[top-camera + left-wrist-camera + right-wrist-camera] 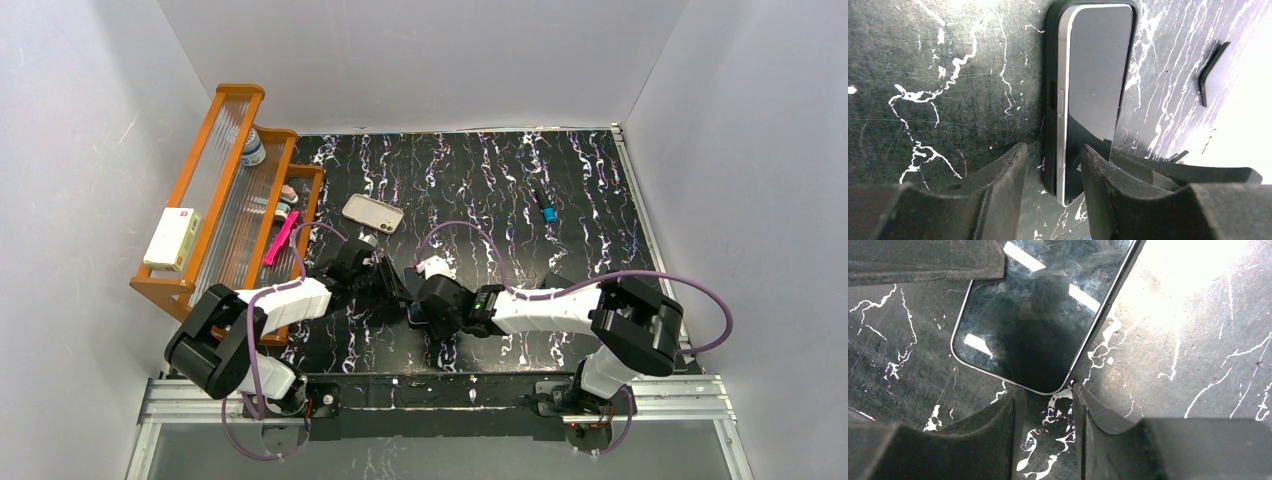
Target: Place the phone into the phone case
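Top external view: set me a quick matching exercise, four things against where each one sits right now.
Things:
1. beige item
2. phone
3. small blue item
4. white box

Places:
A. on the wooden rack
B. between the left gripper and the right gripper
C. on the far right part of the table
D. on the table near the rack, apart from both grippers

Pairs: 1-D, 2-B, 3-C, 4-A.

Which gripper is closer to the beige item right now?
Left. The left gripper is below the beige item in the top view; the right gripper lies farther down and right.
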Tool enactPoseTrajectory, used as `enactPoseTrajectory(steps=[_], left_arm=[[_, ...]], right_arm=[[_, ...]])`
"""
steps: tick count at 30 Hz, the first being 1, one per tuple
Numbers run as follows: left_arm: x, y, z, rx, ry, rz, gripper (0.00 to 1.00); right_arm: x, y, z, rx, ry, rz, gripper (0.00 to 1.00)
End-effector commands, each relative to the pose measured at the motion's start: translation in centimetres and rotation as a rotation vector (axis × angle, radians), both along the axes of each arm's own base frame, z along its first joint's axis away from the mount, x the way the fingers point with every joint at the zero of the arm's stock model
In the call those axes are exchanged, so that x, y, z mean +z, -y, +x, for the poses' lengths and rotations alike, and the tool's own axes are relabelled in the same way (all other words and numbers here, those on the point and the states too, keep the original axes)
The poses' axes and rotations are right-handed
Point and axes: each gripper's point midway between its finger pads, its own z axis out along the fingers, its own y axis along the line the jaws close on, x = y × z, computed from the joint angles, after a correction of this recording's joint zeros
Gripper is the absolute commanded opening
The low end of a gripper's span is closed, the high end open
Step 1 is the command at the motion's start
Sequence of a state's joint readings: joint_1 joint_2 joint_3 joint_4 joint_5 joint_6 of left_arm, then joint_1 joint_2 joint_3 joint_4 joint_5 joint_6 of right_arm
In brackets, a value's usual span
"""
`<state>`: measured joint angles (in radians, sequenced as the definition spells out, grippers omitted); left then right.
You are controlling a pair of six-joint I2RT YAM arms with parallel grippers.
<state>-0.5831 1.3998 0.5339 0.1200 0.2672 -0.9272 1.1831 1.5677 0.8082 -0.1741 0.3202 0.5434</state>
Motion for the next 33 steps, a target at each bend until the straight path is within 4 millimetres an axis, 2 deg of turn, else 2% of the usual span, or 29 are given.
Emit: enactPoseTrajectory(steps=[1,5,8,12,16,19,22,28,33], left_arm=[[0.4,-0.1,-0.4,-0.013,0.003,0.007,0.42],[0.2,-0.2,-0.4,-0.014,0.000,0.008,0.42],[0.0,-0.2,-0.4,-0.018,-0.002,0.013,0.39],[-0.3,-0.2,-0.4,-0.021,-0.005,0.024,0.36],[-0.1,-0.2,-0.1,-0.023,0.008,0.026,0.35],[0.2,-0.1,0.2,-0.024,0.022,0.030,0.34],[0.0,-0.2,0.4,-0.030,0.025,0.045,0.33],[-0.4,-0.1,0.7,-0.043,0.034,0.056,0.31],[-0.1,0.1,0.8,-0.048,0.048,0.040,0.28]], right_arm=[[-1.2,2.1,0.6,-0.043,0.021,-0.096,0.42],[-1.2,2.2,0.5,-0.045,0.024,-0.085,0.34],[-1.7,2.4,0.4,-0.058,0.014,-0.096,0.33],[-1.2,2.0,-0.2,-0.065,-0.020,-0.065,0.46],[1.1,1.0,-0.6,-0.055,-0.038,0.034,0.58],[2.6,0.7,-0.4,-0.057,-0.051,0.093,0.60],[3.6,0.4,0.4,-0.072,-0.098,0.188,0.59],[4.2,1.1,3.8,-0.189,-0.213,0.376,0.60],[4.3,0.5,4.8,-0.199,-0.289,0.498,0.59]])
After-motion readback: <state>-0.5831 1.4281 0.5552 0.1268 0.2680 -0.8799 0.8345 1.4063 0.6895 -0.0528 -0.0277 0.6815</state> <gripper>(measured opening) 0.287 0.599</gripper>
